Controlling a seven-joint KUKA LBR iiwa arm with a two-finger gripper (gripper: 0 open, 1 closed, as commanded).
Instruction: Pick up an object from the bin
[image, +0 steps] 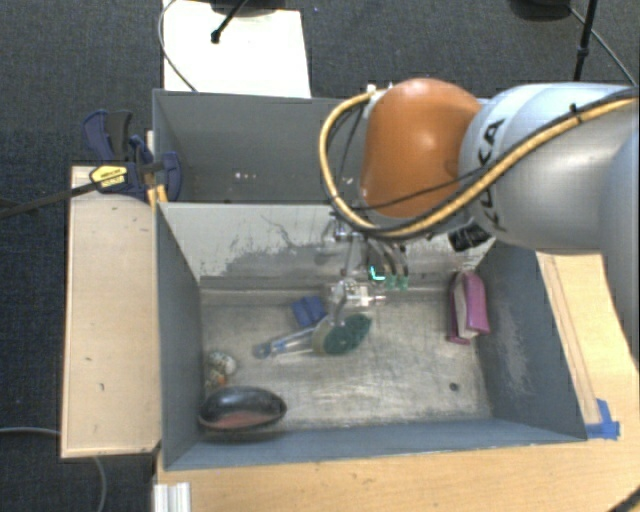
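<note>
My gripper (350, 292) hangs low in the middle of the bin, below the orange cover. Right under it lies a brush-like thing with a dark green round head (346, 336) and a clear bluish handle (285, 346) pointing left. The gripper's tip is at the upper edge of the green head; whether it touches is not clear. A small blue piece (307, 311) lies just left of the gripper, touching the handle.
A purple and pink block (467, 305) leans against the bin's right wall. A black oval thing (241, 410) lies at the front left corner, and a small mottled ball (220, 367) just behind it. The arm reaches in from the upper right.
</note>
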